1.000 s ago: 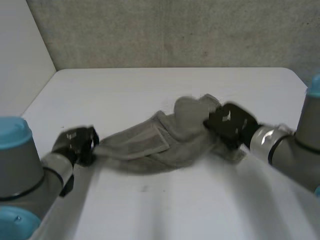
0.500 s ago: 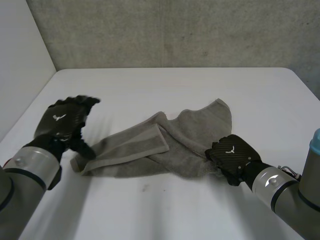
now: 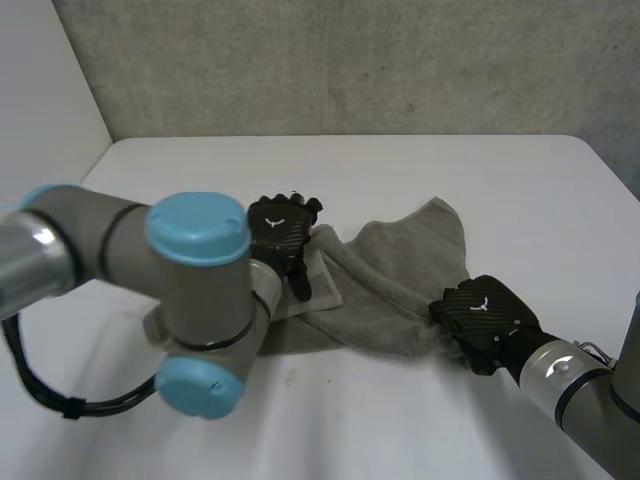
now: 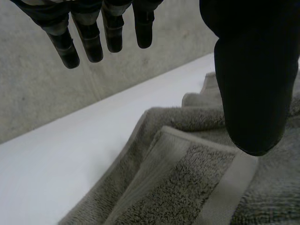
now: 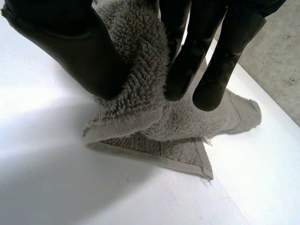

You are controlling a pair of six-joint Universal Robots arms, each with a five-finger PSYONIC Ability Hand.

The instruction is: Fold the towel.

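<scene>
The left arm (image 3: 190, 290) has swung in from the left side of the white table (image 3: 420, 170) to its middle. Its hand has let go of the left end of the grey terry towel (image 3: 400, 270), so the stretch looks finished, though no neat fold is made. The towel lies rumpled mid-table, its left part doubled over with its woven band showing. The left hand (image 3: 282, 228) hovers over that flap, fingers straight and empty. The right hand (image 3: 485, 315) pinches the near right edge between thumb and fingers.

Table (image 3: 420, 170): white, smooth, with rounded far corners.
Towel (image 3: 400, 270): grey terry, rumpled, lying across the table's middle; a banded edge is folded back on top, and one corner points toward the table's far edge.
</scene>
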